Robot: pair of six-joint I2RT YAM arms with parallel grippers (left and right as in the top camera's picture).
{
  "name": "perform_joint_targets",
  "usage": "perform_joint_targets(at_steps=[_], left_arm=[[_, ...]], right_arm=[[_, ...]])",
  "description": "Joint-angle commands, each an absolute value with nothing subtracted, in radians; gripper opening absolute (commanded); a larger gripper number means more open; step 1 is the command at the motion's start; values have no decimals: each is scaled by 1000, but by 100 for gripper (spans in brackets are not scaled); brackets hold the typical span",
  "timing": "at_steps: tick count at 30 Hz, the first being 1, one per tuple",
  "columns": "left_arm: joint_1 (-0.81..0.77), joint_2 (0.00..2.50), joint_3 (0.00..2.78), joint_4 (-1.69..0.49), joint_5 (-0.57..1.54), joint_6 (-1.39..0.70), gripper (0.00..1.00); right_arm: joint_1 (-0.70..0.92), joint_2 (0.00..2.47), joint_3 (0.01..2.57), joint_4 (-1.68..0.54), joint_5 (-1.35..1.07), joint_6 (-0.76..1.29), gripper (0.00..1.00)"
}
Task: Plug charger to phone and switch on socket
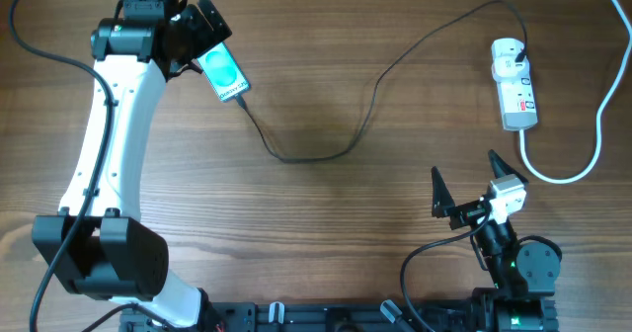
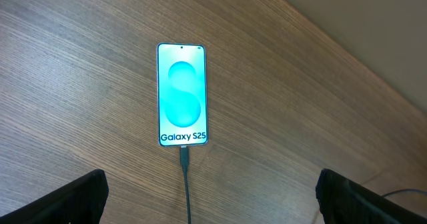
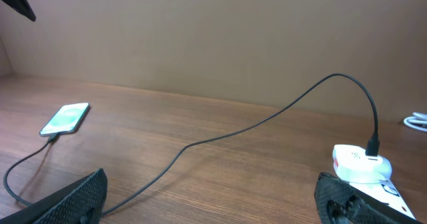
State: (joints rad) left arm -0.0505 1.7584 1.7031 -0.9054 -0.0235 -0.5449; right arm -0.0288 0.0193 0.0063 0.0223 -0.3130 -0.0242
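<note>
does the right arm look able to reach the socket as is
Probably yes: the right gripper is open, close to the socket, with only bare table between. The charger plug sits at the far end, the white lead off to one side.

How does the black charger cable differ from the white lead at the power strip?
The thin black charger cable is slimmer than the thick white lead. The black cable runs left to the teal-screened phone; the white lead loops right, out of frame. Both join the white oblong power strip.
</note>
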Motion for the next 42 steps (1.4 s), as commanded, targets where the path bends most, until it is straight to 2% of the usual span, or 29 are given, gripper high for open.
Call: perform_joint_targets(at_steps=[1, 9, 12, 17, 19, 21, 27, 31, 39, 42], left_arm=[[-48, 1744, 1713, -904, -12, -558, 100], [-55, 1648, 1713, -904, -12, -558, 100], [-48, 1483, 1713, -912, -159, -557, 100], [-47, 1266, 1672, -1163, -252, -554, 100], [-47, 1199, 1561, -1146, -241, -555, 100], [-47, 1157, 1429, -1028, -217, -554, 100], [-47, 1071, 990, -271, -59, -550, 100], [-37, 1006, 794, 92, 27, -404, 100], [-8, 893, 461, 332, 78, -396, 100], [-8, 847, 267, 512, 78, -396, 100]], right_arm=[[-25, 4, 5, 25, -310, -23, 100], [-25, 4, 5, 25, -310, -23, 100], [-25, 4, 5, 25, -310, -23, 100], [-25, 4, 5, 25, -310, -23, 100], [-25, 4, 5, 25, -310, -23, 100], [-25, 4, 5, 25, -310, -23, 100], [-25, 4, 5, 25, -311, -23, 100], [-25, 4, 5, 25, -310, -23, 99], [-25, 4, 5, 25, -310, -24, 100], [-25, 4, 5, 25, -310, -23, 100]])
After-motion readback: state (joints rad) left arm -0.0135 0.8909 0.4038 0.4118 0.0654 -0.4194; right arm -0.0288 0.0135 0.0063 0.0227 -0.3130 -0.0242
